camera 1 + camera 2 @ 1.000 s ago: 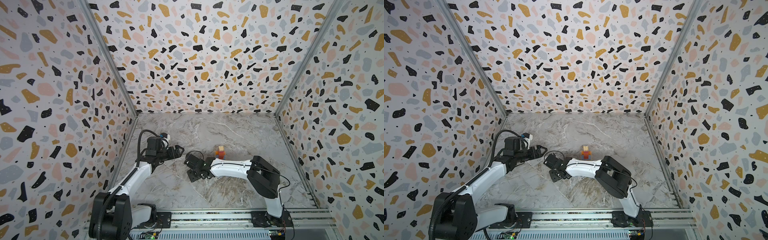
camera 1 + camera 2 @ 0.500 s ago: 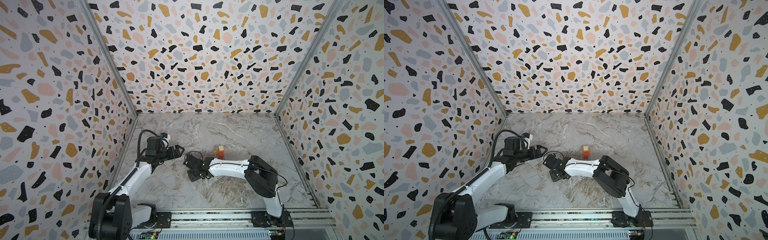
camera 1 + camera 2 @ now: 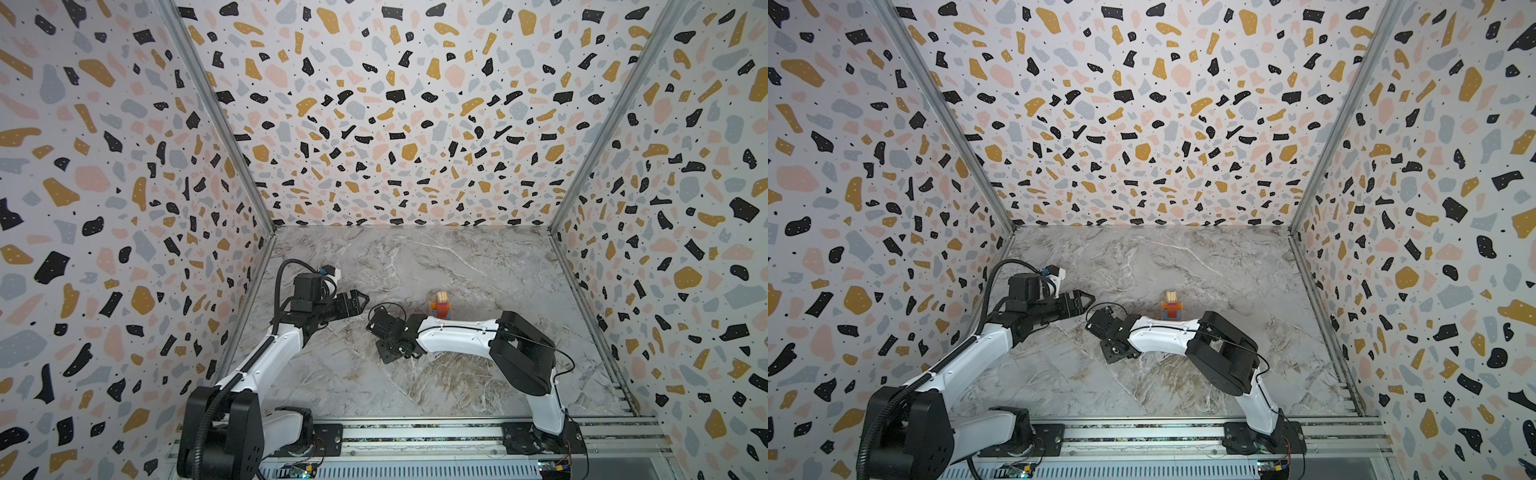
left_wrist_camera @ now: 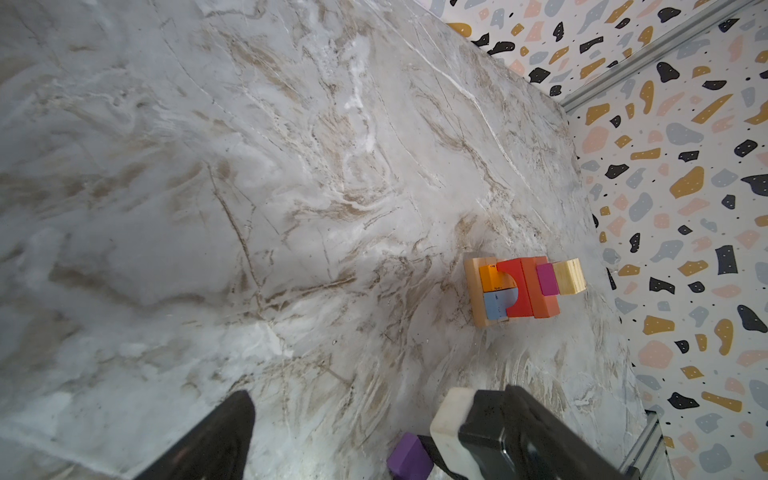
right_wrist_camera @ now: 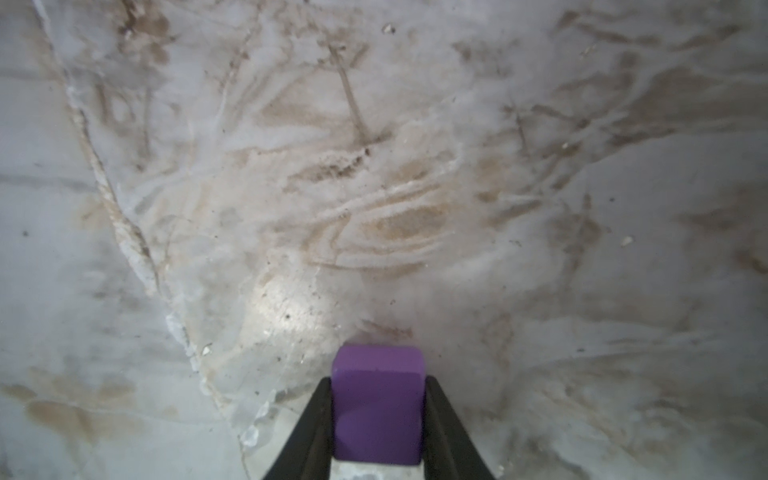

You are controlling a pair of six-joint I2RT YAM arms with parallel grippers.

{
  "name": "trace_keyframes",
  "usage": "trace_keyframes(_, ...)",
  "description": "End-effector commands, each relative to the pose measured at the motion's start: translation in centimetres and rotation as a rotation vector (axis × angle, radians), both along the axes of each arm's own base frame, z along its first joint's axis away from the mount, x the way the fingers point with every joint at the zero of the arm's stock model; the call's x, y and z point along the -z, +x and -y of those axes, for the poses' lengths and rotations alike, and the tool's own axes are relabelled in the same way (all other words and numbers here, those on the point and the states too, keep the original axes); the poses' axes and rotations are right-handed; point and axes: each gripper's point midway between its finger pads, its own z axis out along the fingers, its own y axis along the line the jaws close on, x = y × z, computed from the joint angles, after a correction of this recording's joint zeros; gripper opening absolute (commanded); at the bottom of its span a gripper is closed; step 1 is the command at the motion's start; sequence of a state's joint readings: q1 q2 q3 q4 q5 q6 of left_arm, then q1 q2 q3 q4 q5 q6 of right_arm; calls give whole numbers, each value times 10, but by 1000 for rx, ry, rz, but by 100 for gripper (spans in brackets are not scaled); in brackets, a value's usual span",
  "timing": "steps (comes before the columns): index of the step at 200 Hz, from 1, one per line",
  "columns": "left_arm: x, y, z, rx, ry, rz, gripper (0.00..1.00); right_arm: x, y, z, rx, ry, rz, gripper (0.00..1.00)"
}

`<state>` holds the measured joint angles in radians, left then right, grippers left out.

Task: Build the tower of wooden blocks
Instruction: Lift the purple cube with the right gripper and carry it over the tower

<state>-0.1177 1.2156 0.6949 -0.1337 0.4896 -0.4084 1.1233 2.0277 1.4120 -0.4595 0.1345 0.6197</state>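
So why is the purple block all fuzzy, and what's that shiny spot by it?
Right wrist view: the purple block sits very near the lens, so it looks soft; the table has a pale glare patch close to it. Left wrist view: the tower looks sharp.

The right gripper (image 5: 378,384) clamps a purple rounded-edge wooden block (image 5: 378,411). Its two black fingers (image 5: 307,432) bear on opposite side faces of the block, one finger per face. The forward end of the block projects just beyond the fingertips. Ahead of the gripper and to both sides lies a grey-white marble-patterned tabletop (image 5: 374,166) with tan veining and a pale crack-like line. Whether the block touches the tabletop cannot be determined.
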Motion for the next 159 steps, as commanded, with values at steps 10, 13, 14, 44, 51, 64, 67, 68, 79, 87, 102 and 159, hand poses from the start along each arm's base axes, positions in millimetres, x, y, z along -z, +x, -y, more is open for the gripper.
trace_keyframes(10, -12, 5, 1, 6, -22, 44, 94, -36, 11, 5, 46, -2, 45, 27)
trace_keyframes(13, -13, 5, 2, 7, -24, 44, 94, -38, 12, 6, 50, -4, 46, 26)
trace_keyframes(14, -12, 5, 2, 7, -24, 43, 94, -39, 13, 7, 52, -5, 46, 26)
trace_keyframes(44, -11, 4, 3, 12, -30, 41, 94, -57, 23, 19, 91, -18, 51, 23)
trace_keyframes(51, -11, 4, 3, 13, -33, 40, 94, -62, 26, 22, 100, -16, 52, 22)
trace_keyframes(64, -12, 4, 5, 18, -34, 41, 94, -73, 32, 27, 115, -4, 60, 22)
trace_keyframes(67, -12, 4, 5, 18, -34, 41, 94, -75, 33, 28, 117, 0, 61, 23)
trace_keyframes(68, -12, 4, 5, 18, -35, 41, 94, -76, 33, 29, 117, 1, 62, 22)
trace_keyframes(79, -11, 3, 6, 22, -34, 40, 94, -86, 38, 34, 127, 14, 73, 23)
trace_keyframes(87, -11, 3, 6, 23, -33, 39, 94, -92, 43, 39, 140, 17, 76, 23)
trace_keyframes(102, -11, 2, 8, 27, -33, 40, 94, -102, 51, 49, 162, 22, 75, 24)
trace_keyframes(159, -10, 2, 10, 34, -32, 39, 94, -141, 82, 90, 253, 30, 97, 25)
